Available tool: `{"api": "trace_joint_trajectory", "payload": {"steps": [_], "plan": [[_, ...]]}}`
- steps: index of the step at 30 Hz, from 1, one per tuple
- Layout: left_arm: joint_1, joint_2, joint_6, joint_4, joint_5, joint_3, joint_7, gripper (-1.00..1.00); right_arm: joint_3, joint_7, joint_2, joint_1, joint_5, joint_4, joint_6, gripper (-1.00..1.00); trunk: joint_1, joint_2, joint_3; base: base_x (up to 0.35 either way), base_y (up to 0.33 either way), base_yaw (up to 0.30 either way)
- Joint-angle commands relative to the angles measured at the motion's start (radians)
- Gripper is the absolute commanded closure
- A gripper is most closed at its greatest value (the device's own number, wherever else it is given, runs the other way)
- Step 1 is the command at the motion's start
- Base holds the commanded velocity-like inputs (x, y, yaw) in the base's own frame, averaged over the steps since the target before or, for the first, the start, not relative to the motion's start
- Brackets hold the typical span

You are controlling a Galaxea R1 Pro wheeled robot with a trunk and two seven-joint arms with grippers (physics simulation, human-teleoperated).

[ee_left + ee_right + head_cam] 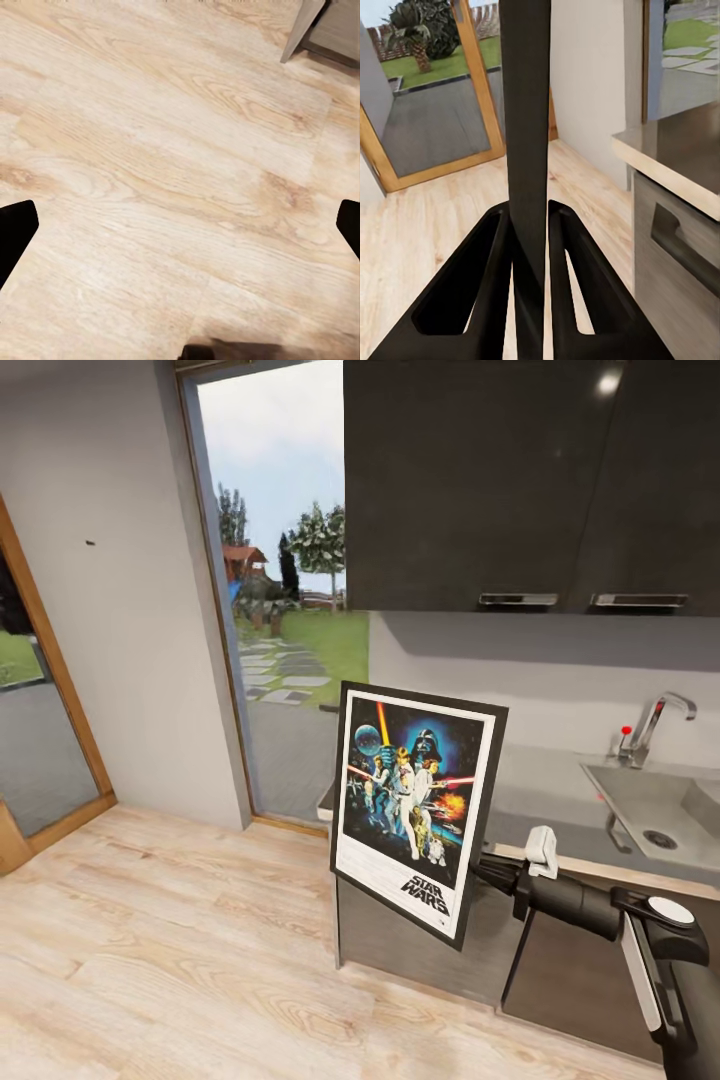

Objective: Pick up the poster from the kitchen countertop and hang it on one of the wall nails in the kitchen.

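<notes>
Beside the tabletop [560,780], right gripper [531,247] jaws are clamping the poster [415,808] edge, holding it upright; left gripper [180,225] jaws are hanging apart over wood floor [165,150].

Black-framed rectangular poster [417,810] with white margin, dark blue art, colourful figures, black STAR WARS lettering. Glossy dark grey countertop [540,795] edged in pale wood. Pale wood-grain plank floor [150,950] at seven o'clock. Off-white wall [110,610] dotted by one dark nail [90,543] at ten o'clock. Black-fingered right gripper [531,255].
</notes>
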Motion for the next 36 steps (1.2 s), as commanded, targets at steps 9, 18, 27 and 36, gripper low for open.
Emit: {"api": "trace_joint_trajectory", "payload": {"steps": [9, 18, 27, 36], "plan": [[0.0, 0.0, 0.0, -0.001, 0.0, 0.002, -0.006, -1.0, -0.001, 0.004, 0.001, -0.001, 0.0, 0.0, 0.013, 1.0, -0.034, 0.062, 0.027, 0.0, 0.0, 0.0], [0.0, 0.0, 0.0, -0.001, 0.0, 0.002, -0.006, -1.0, -0.002, 0.003, 0.001, -0.001, 0.001, 0.001, 0.013, 1.0, -0.069, 0.125, 0.055, 0.0, 0.0, 0.0], [0.0, 0.0, 0.0, -0.002, 0.0, 0.002, -0.006, -1.0, -0.002, 0.005, 0.001, -0.001, 0.0, 0.001, 0.013, 1.0, -0.103, 0.188, 0.084, 0.0, 0.0, 0.0], [0.0, 0.0, 0.0, -0.001, 0.0, 0.002, -0.006, -1.0, -0.001, 0.005, 0.001, -0.001, 0.0, 0.001, 0.013, 1.0, -0.138, 0.251, 0.112, 0.0, 0.0, 0.0]]}}
